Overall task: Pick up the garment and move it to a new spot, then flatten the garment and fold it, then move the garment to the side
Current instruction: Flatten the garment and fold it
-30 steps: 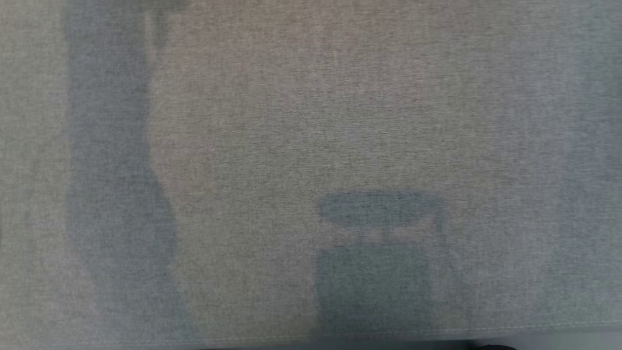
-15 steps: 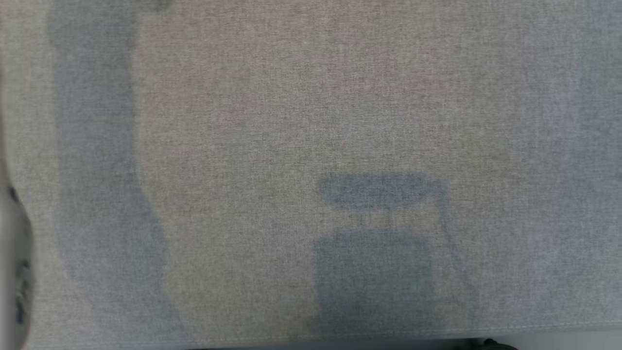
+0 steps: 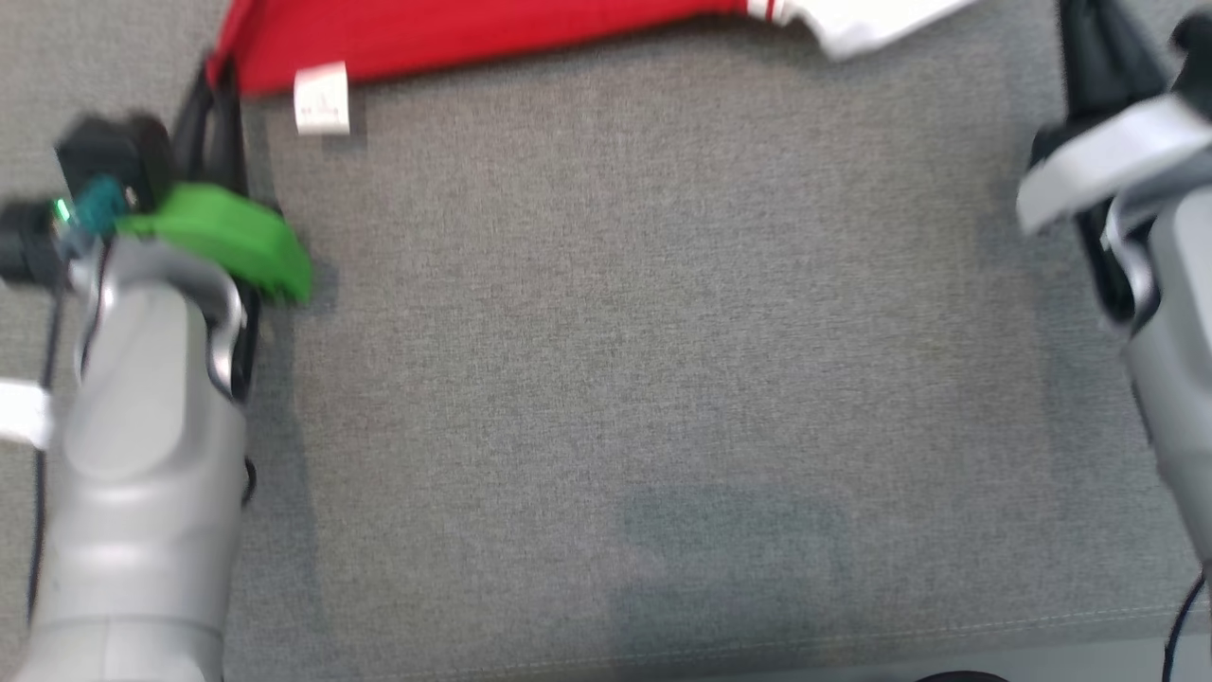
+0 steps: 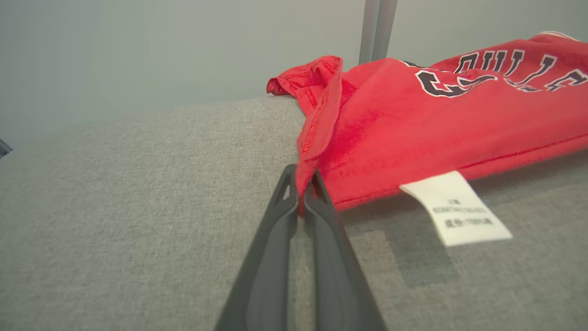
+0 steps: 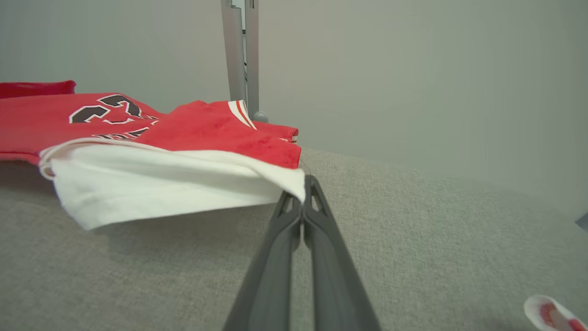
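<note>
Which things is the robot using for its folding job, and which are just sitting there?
For the job:
red and white garment
left gripper, shut on its red edge
right gripper, shut on its white edge

Just there:
grey cushion underneath
metal post behind
small white and red thing, too blurry to name

Soft, even light; head view motion-blurred, wrist views sharper, dim shadow under the garment (image 4: 413, 128).

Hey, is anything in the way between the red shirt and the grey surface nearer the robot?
Nothing visible. The left gripper and right gripper each pinch an edge of the red shirt, and the grey surface toward the robot shows no obstacle.
</note>
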Available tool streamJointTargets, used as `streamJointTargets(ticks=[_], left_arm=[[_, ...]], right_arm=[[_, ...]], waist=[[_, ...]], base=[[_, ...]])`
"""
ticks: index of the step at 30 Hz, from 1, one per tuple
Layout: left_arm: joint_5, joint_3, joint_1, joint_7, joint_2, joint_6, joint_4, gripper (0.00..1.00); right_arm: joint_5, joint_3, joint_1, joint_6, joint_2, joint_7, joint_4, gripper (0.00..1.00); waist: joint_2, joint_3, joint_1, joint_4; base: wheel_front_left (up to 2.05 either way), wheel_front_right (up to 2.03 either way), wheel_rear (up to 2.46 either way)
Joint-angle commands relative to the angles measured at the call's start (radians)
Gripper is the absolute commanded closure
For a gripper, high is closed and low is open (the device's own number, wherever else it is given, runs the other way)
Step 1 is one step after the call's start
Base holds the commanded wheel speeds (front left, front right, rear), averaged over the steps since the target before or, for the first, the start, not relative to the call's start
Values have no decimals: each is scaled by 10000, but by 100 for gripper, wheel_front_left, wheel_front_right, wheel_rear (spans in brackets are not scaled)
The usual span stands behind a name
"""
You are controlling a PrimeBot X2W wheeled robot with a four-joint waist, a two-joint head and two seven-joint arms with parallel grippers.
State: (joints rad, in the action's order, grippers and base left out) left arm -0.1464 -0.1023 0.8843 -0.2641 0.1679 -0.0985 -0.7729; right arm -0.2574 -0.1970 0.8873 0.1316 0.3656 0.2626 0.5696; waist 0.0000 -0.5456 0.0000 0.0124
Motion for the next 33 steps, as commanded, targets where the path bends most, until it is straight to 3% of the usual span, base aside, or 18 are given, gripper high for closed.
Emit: streamJointTargets(ticks=[1, 10, 22, 33], left_arm=[[-92, 159, -902, 6, -81, 36, -125, 100], [-135, 432, -3155, 5, -152, -129, -472, 100], [-544, 1769, -5782, 5, -687, 96, -355, 100], [-588, 2476, -7672, 5, -1008, 117, -202, 100]], right_arm=[[-503, -164, -874, -23, 31, 25, 63, 100], [-1623, -959, -3175, -23, -138, 26, 211, 100], [-2717, -1536, -6338, -23, -3, 26, 129, 100], [-3690, -2968, -7849, -23, 229, 26, 427, 100]], waist=[[0, 1148, 0, -248], [0, 2633, 0, -516], [0, 4455, 0, -689], [0, 5494, 0, -841]], base=[[0, 0, 0], [0, 0, 0], [0, 0, 0], [0, 0, 0]])
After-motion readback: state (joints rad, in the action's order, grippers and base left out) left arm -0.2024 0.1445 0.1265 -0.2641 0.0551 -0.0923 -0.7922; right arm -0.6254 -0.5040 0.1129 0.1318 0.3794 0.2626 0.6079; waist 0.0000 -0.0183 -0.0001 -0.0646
